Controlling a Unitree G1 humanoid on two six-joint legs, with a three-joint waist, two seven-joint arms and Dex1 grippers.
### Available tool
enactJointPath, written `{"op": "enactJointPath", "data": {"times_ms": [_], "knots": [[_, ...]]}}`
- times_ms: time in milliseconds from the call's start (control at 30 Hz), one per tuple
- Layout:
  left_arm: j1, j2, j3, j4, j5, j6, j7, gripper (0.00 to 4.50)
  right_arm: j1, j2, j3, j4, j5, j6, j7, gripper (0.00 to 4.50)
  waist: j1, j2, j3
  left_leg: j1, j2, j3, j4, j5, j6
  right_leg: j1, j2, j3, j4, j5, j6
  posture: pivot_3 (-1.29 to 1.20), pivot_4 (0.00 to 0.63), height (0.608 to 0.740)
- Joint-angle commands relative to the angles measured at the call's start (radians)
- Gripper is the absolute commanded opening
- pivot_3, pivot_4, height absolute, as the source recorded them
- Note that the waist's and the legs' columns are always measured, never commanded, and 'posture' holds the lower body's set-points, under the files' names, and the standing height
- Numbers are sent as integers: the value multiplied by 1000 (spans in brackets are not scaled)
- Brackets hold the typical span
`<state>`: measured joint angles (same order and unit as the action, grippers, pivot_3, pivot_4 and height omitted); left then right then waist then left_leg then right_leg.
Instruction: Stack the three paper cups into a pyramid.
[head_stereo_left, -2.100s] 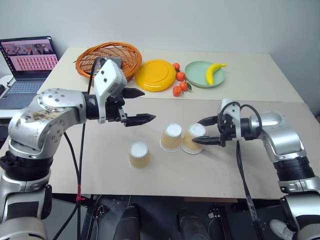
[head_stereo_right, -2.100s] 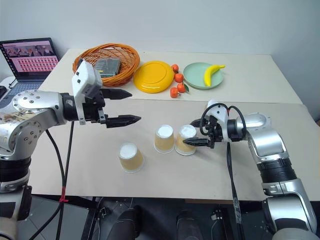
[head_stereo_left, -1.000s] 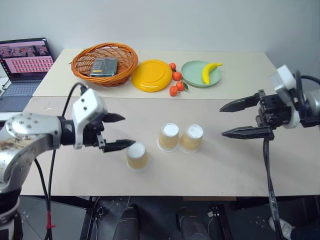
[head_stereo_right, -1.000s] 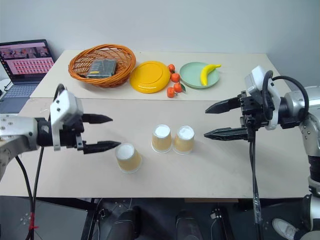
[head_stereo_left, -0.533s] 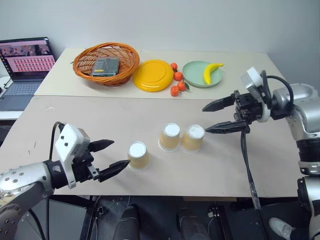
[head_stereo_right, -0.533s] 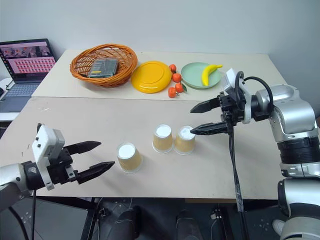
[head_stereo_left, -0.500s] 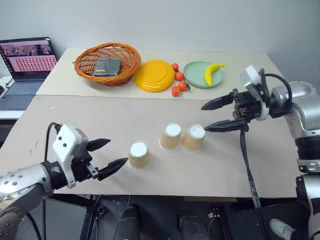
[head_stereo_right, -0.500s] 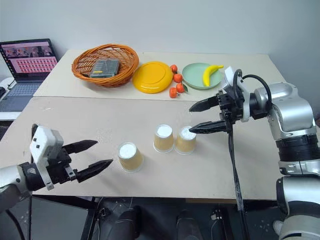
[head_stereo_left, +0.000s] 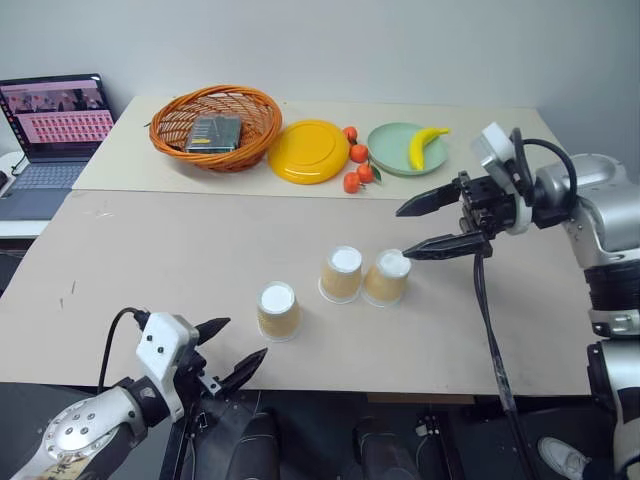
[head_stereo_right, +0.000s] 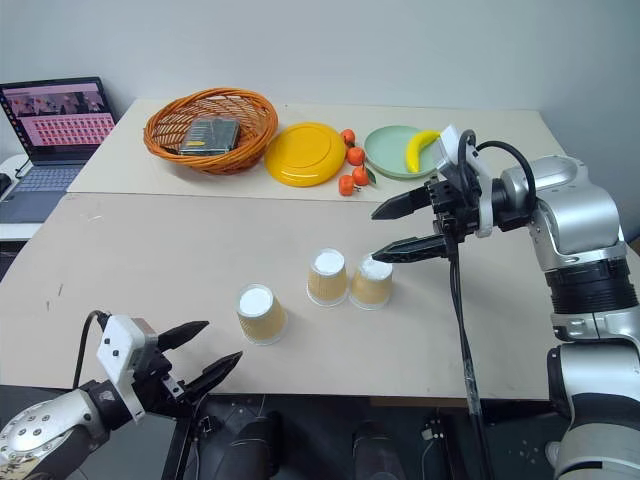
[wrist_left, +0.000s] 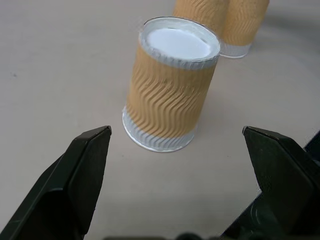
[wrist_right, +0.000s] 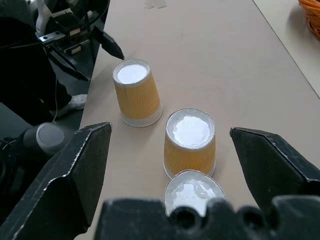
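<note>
Three paper cups (head_stereo_left: 341, 274) are seen upside down on the worktop (head_stereo_left: 150, 260): two touching side by side, one apart nearer the left claw (head_stereo_left: 236, 352). That claw is held spread at the worktop's near edge; the right claw (head_stereo_left: 418, 228) is spread above the pair, nothing gripped.

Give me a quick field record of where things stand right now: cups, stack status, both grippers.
cups: three tan paper cups, all upside down on the table
pair: middle cup and right cup side by side, touching or nearly so
lone cup: left cup, apart from the pair
pyramid: not built; no cup on top
left gripper: open, empty, low at the table's near edge, aimed at the lone cup
right gripper: open, empty, raised above the right cup
back of table: basket, yellow plate, green plate with a banana
</note>
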<state>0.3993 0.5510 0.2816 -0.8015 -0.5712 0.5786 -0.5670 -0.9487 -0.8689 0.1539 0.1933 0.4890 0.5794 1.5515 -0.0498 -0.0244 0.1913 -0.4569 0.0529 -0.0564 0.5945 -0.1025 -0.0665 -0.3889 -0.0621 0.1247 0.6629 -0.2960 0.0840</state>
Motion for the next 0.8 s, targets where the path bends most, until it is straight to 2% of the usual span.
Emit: {"op": "enactJointPath", "data": {"times_ms": [33,233,500,800], "knots": [[-37,-25,-39,62,62,-109,-8,4500,-32,-41,-28,-60,17,29,52,4440,3,0,0,0,0,0,0,0,0,0,0,0,0,0,0,0,150,732],[-138,-79,-157,228,178,-264,-15,4500,-32,-98,-44,-103,29,69,50,4440,8,1,0,0,0,0,0,0,0,0,0,0,0,0,1,0,150,732],[-252,-107,-265,347,232,-361,-65,4500,-27,-155,-68,-145,39,100,40,4440,7,1,0,0,0,0,-1,0,0,0,0,0,0,0,1,0,150,732],[-377,-104,-299,433,243,-397,-114,4500,52,-216,-126,-228,80,145,-3,4440,8,1,0,0,0,0,-1,0,0,0,0,0,0,0,1,0,150,732]]}}
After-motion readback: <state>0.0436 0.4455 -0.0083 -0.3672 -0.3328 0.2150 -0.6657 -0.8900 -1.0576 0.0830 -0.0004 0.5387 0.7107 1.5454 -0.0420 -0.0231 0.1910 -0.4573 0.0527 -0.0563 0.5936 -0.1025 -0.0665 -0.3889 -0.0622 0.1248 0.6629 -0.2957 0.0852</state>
